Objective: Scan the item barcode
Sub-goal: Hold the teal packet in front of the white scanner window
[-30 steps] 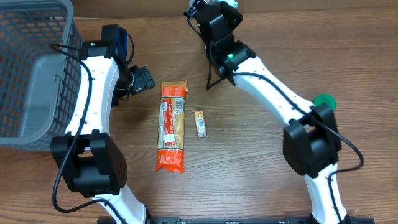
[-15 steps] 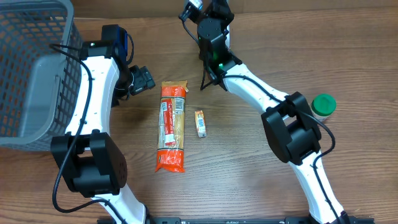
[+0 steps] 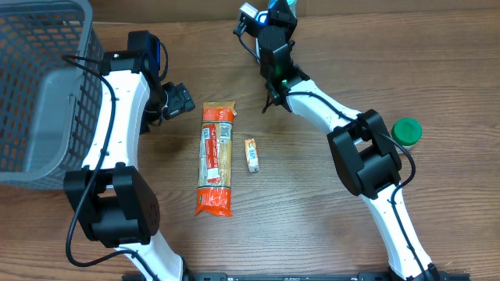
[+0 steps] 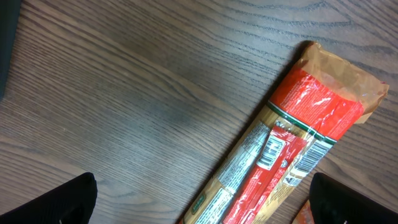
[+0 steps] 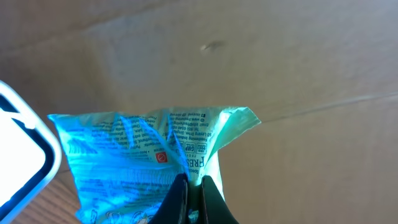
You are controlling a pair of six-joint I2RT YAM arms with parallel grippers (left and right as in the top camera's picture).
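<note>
My right gripper (image 5: 193, 190) is shut on the lower edge of a crinkled light-blue packet (image 5: 137, 155) with small print on it. In the overhead view this gripper (image 3: 278, 11) holds the packet (image 3: 286, 4) at the table's far edge. A white rounded device (image 5: 18, 155) sits just left of the packet. My left gripper (image 3: 178, 101) stands open to the left of a long red and tan pasta pack (image 3: 216, 156). In the left wrist view its barcode label (image 4: 272, 151) faces up, and the dark fingertips (image 4: 68, 199) are spread wide.
A small orange packet (image 3: 251, 154) lies right of the pasta pack. A grey wire basket (image 3: 39, 86) fills the left side. A green-lidded jar (image 3: 407, 131) stands at the right, beside the right arm's elbow.
The right arm has swung its wrist toward the far edge, first left and then slightly right, with the blue packet still held. The left arm has not moved.
</note>
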